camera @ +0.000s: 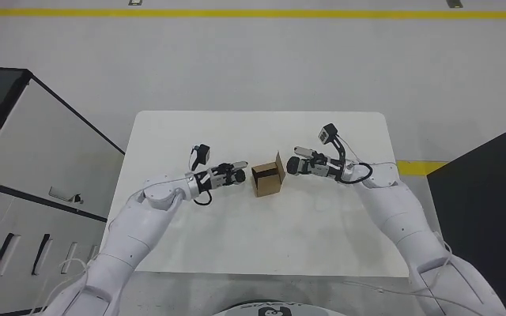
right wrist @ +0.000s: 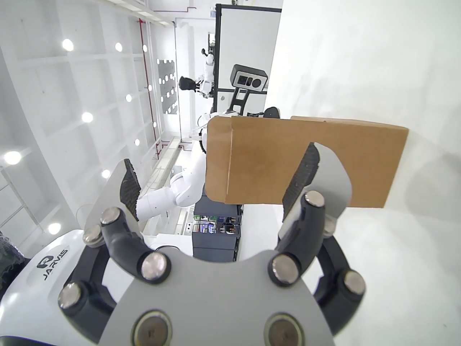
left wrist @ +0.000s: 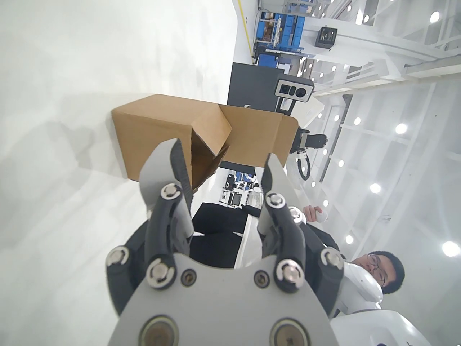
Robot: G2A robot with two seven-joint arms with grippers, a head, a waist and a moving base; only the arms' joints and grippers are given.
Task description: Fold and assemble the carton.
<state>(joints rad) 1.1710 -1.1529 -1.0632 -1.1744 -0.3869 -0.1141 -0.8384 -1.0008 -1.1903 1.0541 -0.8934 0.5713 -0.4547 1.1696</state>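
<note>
A: Left side, entry?

B: The left gripper (camera: 237, 174) is recorded with fingers spread and nothing held, just beside the open end of the carton (camera: 267, 180).

A: Carton position?

B: It is found near the middle of the table (camera: 332, 237), between both grippers, partly folded, one flap (right wrist: 218, 156) standing up on its right side.

A: Right side?

B: The right gripper (camera: 291, 166) is likewise noted released, jaws wide, close to that flap; contact cannot be determined.

White table (camera: 261, 245); yellow floor line (camera: 253, 13) beyond far edge; grey cabinet (camera: 47, 150) beside left edge; dark unit (camera: 474, 205) near right.
</note>
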